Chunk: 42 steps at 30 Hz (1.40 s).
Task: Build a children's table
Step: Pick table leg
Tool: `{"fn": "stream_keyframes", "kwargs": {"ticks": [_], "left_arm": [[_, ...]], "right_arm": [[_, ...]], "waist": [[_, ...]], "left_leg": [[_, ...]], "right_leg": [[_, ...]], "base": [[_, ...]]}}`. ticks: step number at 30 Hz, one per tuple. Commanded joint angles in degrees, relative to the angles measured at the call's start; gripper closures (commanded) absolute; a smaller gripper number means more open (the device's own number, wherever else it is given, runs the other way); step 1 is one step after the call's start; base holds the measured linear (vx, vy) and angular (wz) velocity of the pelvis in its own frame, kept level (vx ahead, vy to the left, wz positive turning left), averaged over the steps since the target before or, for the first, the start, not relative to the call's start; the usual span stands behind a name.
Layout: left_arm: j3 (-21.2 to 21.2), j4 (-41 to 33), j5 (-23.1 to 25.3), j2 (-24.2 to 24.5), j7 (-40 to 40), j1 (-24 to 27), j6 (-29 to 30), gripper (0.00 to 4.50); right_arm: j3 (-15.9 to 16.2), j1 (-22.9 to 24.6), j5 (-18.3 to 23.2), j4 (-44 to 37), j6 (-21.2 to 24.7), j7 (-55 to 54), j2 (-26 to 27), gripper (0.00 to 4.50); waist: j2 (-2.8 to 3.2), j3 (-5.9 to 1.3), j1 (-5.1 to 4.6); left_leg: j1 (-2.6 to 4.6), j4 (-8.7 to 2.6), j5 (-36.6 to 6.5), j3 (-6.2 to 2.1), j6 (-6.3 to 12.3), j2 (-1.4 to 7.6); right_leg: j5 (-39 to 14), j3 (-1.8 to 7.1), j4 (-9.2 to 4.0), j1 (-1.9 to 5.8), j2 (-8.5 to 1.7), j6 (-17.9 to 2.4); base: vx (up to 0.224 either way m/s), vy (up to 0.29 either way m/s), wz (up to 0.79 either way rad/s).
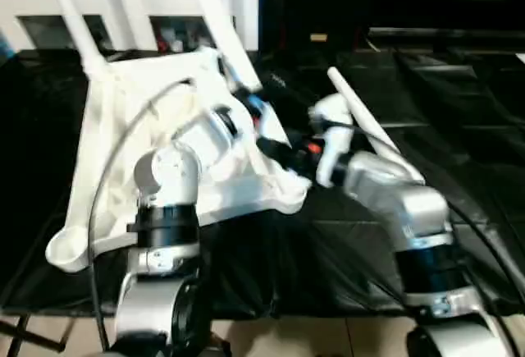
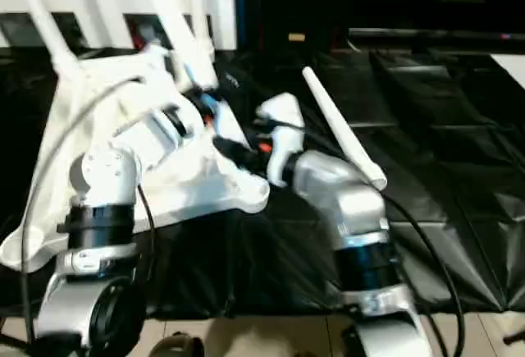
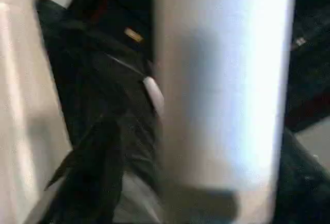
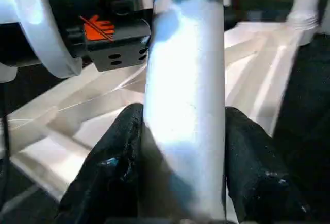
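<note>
The children's table top (image 1: 107, 102) lies upside down on black cloth, ribbed underside up. One leg (image 1: 74, 20) stands in its far left corner and another (image 2: 195, 4) in its far right corner. A third leg (image 1: 217, 20) leans over the top's right side, its lower part hidden behind my arms. My right gripper (image 4: 183, 157) is shut on this leg (image 4: 185, 80), just above the near right corner (image 1: 287, 193). My left gripper (image 1: 250, 107) sits against the same leg (image 3: 221, 80), slightly higher. A fourth leg (image 1: 361, 115) lies loose behind my right forearm.
A white cabinet with glass doors (image 1: 123, 4) stands behind the work surface. Black cloth (image 1: 459, 127) covers the surface to the right of the top. A grey cable (image 1: 107, 176) loops from my left arm over the top. The front edge (image 1: 328, 312) borders tiled floor.
</note>
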Motion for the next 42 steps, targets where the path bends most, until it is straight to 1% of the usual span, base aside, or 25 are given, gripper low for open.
{"fn": "stream_keyframes", "kwargs": {"ticks": [1, 2, 3, 5, 10, 11, 13, 14, 15, 17, 19, 20, 22, 24, 25, 26, 28, 30, 32, 33, 37, 39, 40, 41, 42], "left_arm": [[0.6, 1.2, 1.1, -0.7, 2.3, -0.9, -0.6, 1.28], [0.6, 1.2, 1.1, -0.8, 2.5, -1.0, -0.5, 1.50], [0.5, 1.1, 1.0, -0.9, 2.5, -1.0, -0.7, 1.57], [0.6, 1.0, 0.3, -1.2, 2.3, -1.2, -0.6, 1.66], [-1.3, 0.3, -0.4, -0.4, -0.3, -1.0, -0.5, 2.13], [-1.6, 0.2, -0.3, -0.2, -0.8, -0.9, -0.6, 2.24], [-2.4, 0.2, 0.0, 0.4, -2.1, -0.9, -0.7, 2.39], [-5.4, -0.1, 1.6, 2.7, -6.4, -0.5, -1.5, 2.43], [-6.4, -0.3, 1.6, 4.0, -9.5, -0.4, -1.8, 2.48], [-7.0, -0.4, 1.5, 4.8, -11.3, -0.3, -1.9, 2.60], [-8.9, -0.3, 0.3, 8.2, -19.5, -0.6, -1.8, 2.62], [-9.5, -0.6, -0.7, 9.5, -22.9, -0.6, -1.3, 2.63], [-10.3, -1.2, -2.6, 11.3, -28.8, -0.5, 0.0, 2.64], [-11.2, -1.8, -5.1, 13.1, -35.2, -0.5, 1.3, 2.65], [-11.3, -1.9, -5.3, 13.2, -35.7, -0.5, 1.4, 2.65], [-12.5, -2.5, -7.1, 14.7, -40.7, -0.6, 2.6, 2.65], [-12.6, -2.8, -9.1, 15.2, -43.3, -0.8, 4.2, 2.65], [-12.9, -3.1, -11.3, 15.9, -47.8, -1.3, 5.6, 2.65], [-12.9, -3.2, -12.0, 15.9, -48.8, -1.4, 6.1, 2.65], [-13.0, -3.8, -13.4, 15.9, -50.6, -1.3, 7.2, 2.65], [-13.8, -4.1, -13.4, 16.1, -52.3, -1.1, 7.2, 2.65], [-14.7, -4.2, -13.9, 16.7, -55.0, -0.9, 7.4, 2.65], [-15.1, -4.3, -13.9, 16.9, -55.6, -0.9, 7.5, 2.65], [-15.1, -4.3, -13.9, 16.9, -55.6, -0.9, 7.5, 2.65], [-15.3, -4.4, -14.1, 17.0, -56.0, -0.8, 7.5, 2.65]], "right_arm": [[2.3, -2.1, -0.4, -3.8, -0.8, -0.6, 1.3, 2.64], [2.6, -2.2, -0.6, -4.2, -0.8, -0.9, 1.6, 2.64], [2.9, -2.5, -0.9, -4.3, -0.9, -1.4, 1.7, 2.64], [3.2, -2.8, -1.2, -4.2, -1.2, -1.8, 1.7, 2.64], [3.0, -3.3, -0.8, -4.2, -0.9, -1.8, 1.3, 2.64], [2.7, -3.4, -0.5, -4.1, -0.8, -1.7, 1.3, 2.08], [1.9, -3.6, 0.0, -3.9, -0.4, -1.7, 1.4, 1.94], [-0.5, -4.2, 2.7, -3.3, 0.8, -0.6, 1.4, 1.87], [-2.3, -4.6, 5.1, -2.7, 1.8, 1.1, 0.9, 1.74], [-3.4, -4.9, 6.7, -2.3, 2.5, 2.3, 0.5, 1.52], [-4.7, -5.0, 11.8, -0.6, 5.5, 11.5, -3.6, 1.41], [-4.5, -4.8, 13.1, -0.2, 6.3, 15.2, -5.4, 1.28], [-3.7, -4.6, 14.5, 0.0, 6.9, 20.7, -8.2, 1.16], [-3.0, -4.8, 16.1, -0.1, 8.0, 25.3, -10.4, 0.96], [-2.8, -4.8, 16.2, -0.1, 8.0, 25.8, -10.6, 0.86], [-1.3, -5.1, 16.7, 0.0, 8.2, 29.6, -12.6, 0.86], [0.1, -5.3, 16.6, 0.2, 8.4, 32.1, -14.1, 0.69], [2.4, -5.8, 16.5, 1.1, 8.1, 36.1, -16.4, 0.55], [3.0, -5.9, 16.3, 1.3, 7.9, 36.9, -16.8, 0.53], [4.3, -6.2, 16.0, 1.6, 7.8, 38.9, -17.6, 0.53], [5.0, -6.7, 16.0, 2.2, 7.8, 40.9, -18.1, 0.53], [5.8, -7.6, 16.2, 3.1, 7.9, 42.8, -18.5, 0.53], [6.0, -7.9, 16.4, 3.6, 7.9, 43.4, -18.8, 0.53], [6.1, -8.0, 16.4, 3.6, 7.9, 43.5, -18.8, 0.53], [6.3, -8.2, 16.5, 4.0, 7.8, 44.1, -19.1, 0.53]], "waist": [[-0.34, -5.12, -0.04], [-0.28, -5.20, -0.08], [-0.07, -5.27, -0.03], [-0.10, -5.25, -0.02], [0.13, -5.00, -0.05], [0.10, -4.99, -0.09], [-0.04, -5.01, -0.07], [-0.08, -5.00, -0.06], [0.20, -5.12, 0.07], [0.23, -5.02, 0.04], [0.17, -5.01, 0.02], [0.16, -4.98, 0.31], [0.09, -4.98, 0.40], [-0.49, -5.08, 0.38], [-0.36, -5.17, 0.44], [-0.73, -5.14, 0.59], [-0.53, -4.99, 0.60], [-1.03, -4.98, 0.63], [-0.77, -4.88, 0.75], [-1.05, -4.93, 0.70], [-1.11, -4.80, 0.76], [-1.18, -4.74, 0.87], [-1.11, -4.77, 0.93], [-1.39, -4.75, 0.91], [-1.27, -4.81, 1.05]], "left_leg": [[1.16, -3.81, -10.4, -0.17, -1.48, 0.29], [1.21, -3.70, -10.0, -0.14, -1.30, 0.29], [1.25, -3.66, -9.5, -0.17, -1.18, 0.29], [1.23, -3.59, -9.2, -0.14, -1.07, 0.27], [1.43, -3.79, -12.4, -0.12, -1.46, 0.32], [1.43, -3.92, -12.8, -0.19, -1.63, 0.34], [1.43, -3.91, -12.8, -0.19, -1.67, 0.33], [1.43, -3.94, -12.9, -0.20, -1.63, 0.33], [1.57, -3.95, -13.1, -0.24, -1.33, 0.35], [1.67, -3.99, -13.7, -0.21, -1.36, 0.46], [1.65, -3.98, -13.6, -0.19, -1.48, 0.41], [1.87, -3.86, -14.1, -0.04, -1.09, 0.41], [1.63, -3.87, -13.2, -0.07, -1.05, 0.41], [1.57, -3.62, -11.4, 0.06, -0.58, 0.33], [1.54, -3.54, -11.0, 0.11, -0.33, 0.28], [1.52, -3.48, -10.5, 0.16, 0.00, 0.32], [1.56, -3.44, -11.0, 0.31, 0.25, 0.44], [1.56, -3.43, -11.1, 0.41, 0.32, 0.54], [1.57, -3.43, -11.7, 0.38, 0.29, 0.65], [1.54, -3.41, -12.1, 0.40, 0.26, 0.64], [1.65, -3.52, -13.2, 0.29, 0.05, 0.70], [1.72, -3.58, -13.7, 0.31, -0.19, 0.65], [1.72, -3.58, -13.5, 0.27, -0.32, 0.69], [1.67, -3.59, -13.4, 0.30, -0.29, 0.70], [1.68, -3.56, -13.0, 0.27, -0.32, 0.74]], "right_leg": [[-7.3, 1.71, -3.80, 3.24, -1.99, -7.5], [-6.0, 1.71, -3.69, 3.21, -1.93, -8.0], [-4.7, 1.69, -3.50, 3.24, -1.93, -8.4], [-3.5, 1.68, -3.40, 3.33, -1.92, -9.0], [-6.7, 1.73, -3.81, 3.27, -2.03, -8.7], [-7.4, 1.71, -3.86, 3.30, -2.03, -8.4], [-7.6, 1.70, -3.91, 3.31, -2.06, -8.2], [-7.8, 1.70, -3.89, 3.29, -2.05, -8.2], [-8.4, 1.71, -3.87, 3.23, -2.14, -8.1], [-8.3, 1.72, -3.83, 3.12, -2.05, -8.5], [-7.7, 1.66, -3.77, 3.35, -2.00, -8.9], [-7.9, 1.76, -3.77, 3.34, -1.97, -9.1], [-6.7, 1.75, -3.58, 3.51, -2.10, -9.5], [-5.2, 1.68, -3.31, 3.62, -2.17, -10.9], [-5.1, 1.71, -3.10, 3.70, -2.23, -11.4], [-5.4, 1.62, -3.08, 3.70, -2.25, -11.9], [-6.8, 1.69, -3.12, 3.41, -2.26, -12.5], [-8.1, 1.71, -3.20, 3.46, -2.43, -13.1], [-9.8, 1.72, -3.28, 3.31, -2.52, -13.1], [-10.2, 1.69, -3.27, 3.38, -2.48, -13.0], [-12.9, 1.73, -3.52, 3.25, -2.53, -12.1], [-15.7, 1.80, -3.89, 3.18, -2.57, -10.7], [-15.7, 1.79, -3.84, 3.12, -2.53, -10.6], [-15.5, 1.79, -3.84, 3.13, -2.48, -10.5], [-14.9, 1.80, -3.71, 3.12, -2.53, -10.6]], "base": [[0.000, 0.000, 0.00], [0.000, 0.000, 0.00], [0.000, 0.000, 0.00], [0.000, 0.000, 0.00], [0.000, 0.000, 0.00], [0.000, 0.000, 0.00], [0.000, 0.000, 0.00], [0.000, 0.000, 0.00], [0.000, 0.000, 0.00], [0.000, 0.000, 0.00], [0.000, 0.000, 0.00], [0.000, 0.000, 0.00], [0.000, 0.000, 0.00], [0.000, 0.000, 0.00], [0.000, 0.000, 0.00], [0.000, 0.000, 0.00], [0.000, 0.000, 0.00], [0.000, 0.000, 0.00], [0.000, 0.000, 0.00], [0.000, 0.000, 0.00], [0.000, 0.000, 0.00], [0.000, 0.000, 0.00], [0.000, 0.000, 0.00], [0.000, 0.000, 0.00], [0.000, 0.000, 0.00]]}}
